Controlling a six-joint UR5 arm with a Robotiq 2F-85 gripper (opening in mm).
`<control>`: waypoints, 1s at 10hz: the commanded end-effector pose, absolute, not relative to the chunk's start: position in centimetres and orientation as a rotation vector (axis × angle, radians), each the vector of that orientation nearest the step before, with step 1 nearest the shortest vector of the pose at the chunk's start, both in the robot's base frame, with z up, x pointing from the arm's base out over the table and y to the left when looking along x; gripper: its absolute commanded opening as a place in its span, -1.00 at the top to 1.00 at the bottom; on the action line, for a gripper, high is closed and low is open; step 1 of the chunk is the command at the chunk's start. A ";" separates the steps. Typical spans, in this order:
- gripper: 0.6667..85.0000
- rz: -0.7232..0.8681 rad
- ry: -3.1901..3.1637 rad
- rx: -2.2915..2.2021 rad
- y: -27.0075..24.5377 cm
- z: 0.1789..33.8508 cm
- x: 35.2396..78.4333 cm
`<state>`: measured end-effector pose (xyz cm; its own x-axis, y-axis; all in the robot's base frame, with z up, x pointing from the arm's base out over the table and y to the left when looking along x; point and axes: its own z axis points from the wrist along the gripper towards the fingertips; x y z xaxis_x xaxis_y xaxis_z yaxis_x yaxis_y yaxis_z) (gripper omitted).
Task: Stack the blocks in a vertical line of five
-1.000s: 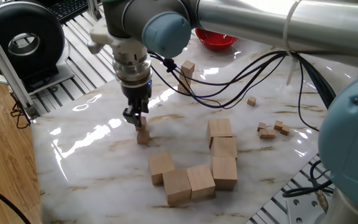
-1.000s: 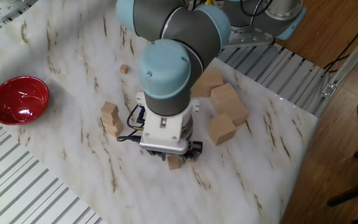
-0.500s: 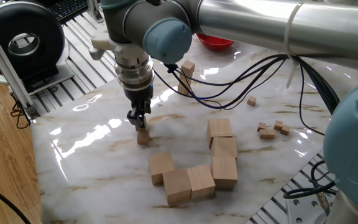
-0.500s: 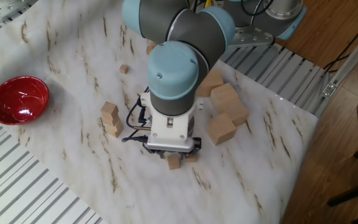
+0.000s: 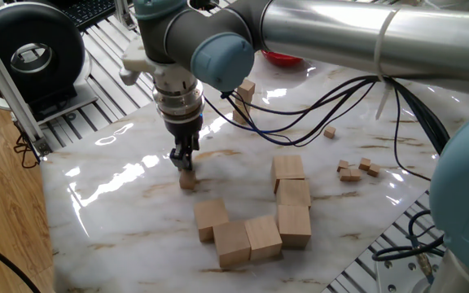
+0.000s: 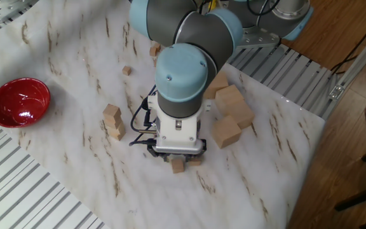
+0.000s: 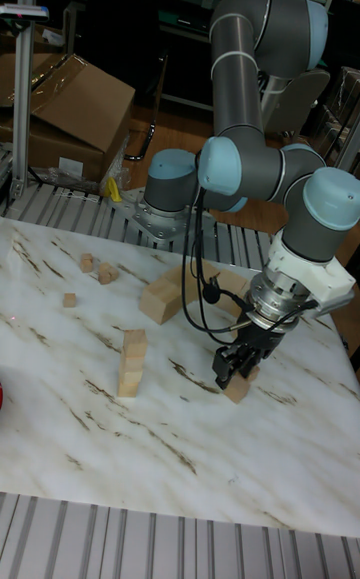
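Gripper (image 5: 183, 160) hovering just above a loose small block (image 5: 187, 180); fingers look over half open, empty.
Should be centring squarely before gripping, then carrying to the stack (image 7: 131, 363).

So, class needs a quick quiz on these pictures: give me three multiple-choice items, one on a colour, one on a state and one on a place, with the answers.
1. What colour is the bowl?
A. blue
B. red
C. white

2. How is the stack of small blocks?
A. upright on the table
B. toppled over
C. lifted in the air

3. Where are the fingers?
A. over the bowl
B. over the stack of small blocks
C. at one of two small blocks sitting together near the large cubes

Answers:
1 B, the bowl at the table's corner is plainly red.
2 A, the stack stands on the marble, with nothing touching it.
3 C, both fixed views show the fingers right at one of those two blocks, away from bowl and stack.
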<state>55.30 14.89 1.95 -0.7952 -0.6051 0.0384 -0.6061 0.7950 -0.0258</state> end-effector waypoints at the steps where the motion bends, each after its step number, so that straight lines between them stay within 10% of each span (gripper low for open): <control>1: -0.23 0.053 -2.954 1.002 15.3 1.9 55.3; 6: -0.19 0.043 -2.991 0.980 15.8 1.1 55.9; 10: 0.38 0.030 -3.044 0.875 16.2 1.2 56.3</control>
<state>56.09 15.79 1.13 -0.8228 -0.5684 -0.0037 -0.5679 0.8223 -0.0368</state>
